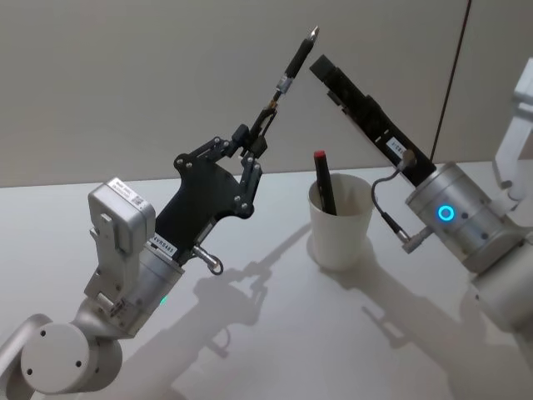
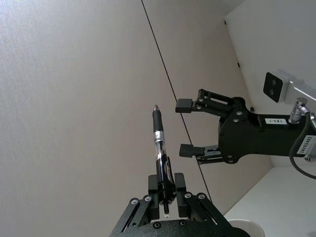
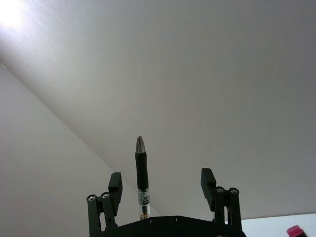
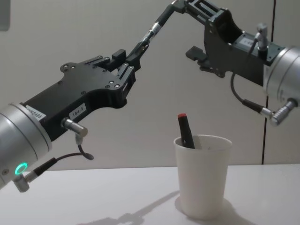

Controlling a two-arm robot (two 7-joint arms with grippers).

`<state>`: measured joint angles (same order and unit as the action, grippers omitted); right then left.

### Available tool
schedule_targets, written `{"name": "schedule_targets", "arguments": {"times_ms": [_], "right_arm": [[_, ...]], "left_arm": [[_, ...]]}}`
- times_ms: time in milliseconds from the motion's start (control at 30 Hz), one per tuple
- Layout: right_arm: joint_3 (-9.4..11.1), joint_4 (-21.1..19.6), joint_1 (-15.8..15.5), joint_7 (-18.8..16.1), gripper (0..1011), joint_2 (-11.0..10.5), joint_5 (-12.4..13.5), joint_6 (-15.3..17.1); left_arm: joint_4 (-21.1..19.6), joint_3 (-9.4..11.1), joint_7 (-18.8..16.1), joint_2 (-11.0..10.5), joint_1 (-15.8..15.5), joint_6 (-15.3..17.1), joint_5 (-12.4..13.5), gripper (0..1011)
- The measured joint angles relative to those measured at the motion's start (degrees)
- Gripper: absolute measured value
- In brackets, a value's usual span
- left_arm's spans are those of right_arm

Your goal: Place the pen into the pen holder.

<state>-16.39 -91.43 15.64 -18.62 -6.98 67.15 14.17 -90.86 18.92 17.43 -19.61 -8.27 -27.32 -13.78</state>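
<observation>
A white table [image 1: 50, 233] meets a plain grey wall [image 1: 125, 83] split by 1 dark seam [image 1: 453, 75], perhaps a panel joint.

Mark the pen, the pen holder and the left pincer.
pen [image 1: 296, 61]: head view, black grip.
pen holder [image 4: 204, 183]: chest view, front wall.
left pincer [image 2: 167, 190]: left wrist view, between its fingertips.

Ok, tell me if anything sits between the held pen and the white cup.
Nothing visible blocks that path. The left pincer grips the pen high above the table; the right pincer hangs open by the pen's tip, well above the pen holder. A red-capped pen leans inside the holder, leaving most of its mouth free.
</observation>
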Motion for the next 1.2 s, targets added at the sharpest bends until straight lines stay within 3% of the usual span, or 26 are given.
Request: {"name": "schedule_targets", "arguments": {"times_ms": [33,333,633,1200], "right_arm": [[0.00,0.00,0.00,0.00,1001,0.00,0.00,0.00],[-0.58,1.25,0.88,2.12,1001,1.61,9.45,3.15],[-1.15,1.95,1.82,3.66,1001,2.53,14.45,5.09],[-2.01,2.34,2.14,5.44,1001,2.51,17.93,5.84]], "left_arm": [[0.00,0.00,0.00,0.00,0.00,0.00,0.00,186],[0.00,0.00,0.00,0.00,0.00,0.00,0.00,186],[0.00,0.00,-0.01,0.00,0.00,0.01,0.01,185],[0.00,0.00,-0.01,0.00,0.00,0.01,0.01,186]]}}
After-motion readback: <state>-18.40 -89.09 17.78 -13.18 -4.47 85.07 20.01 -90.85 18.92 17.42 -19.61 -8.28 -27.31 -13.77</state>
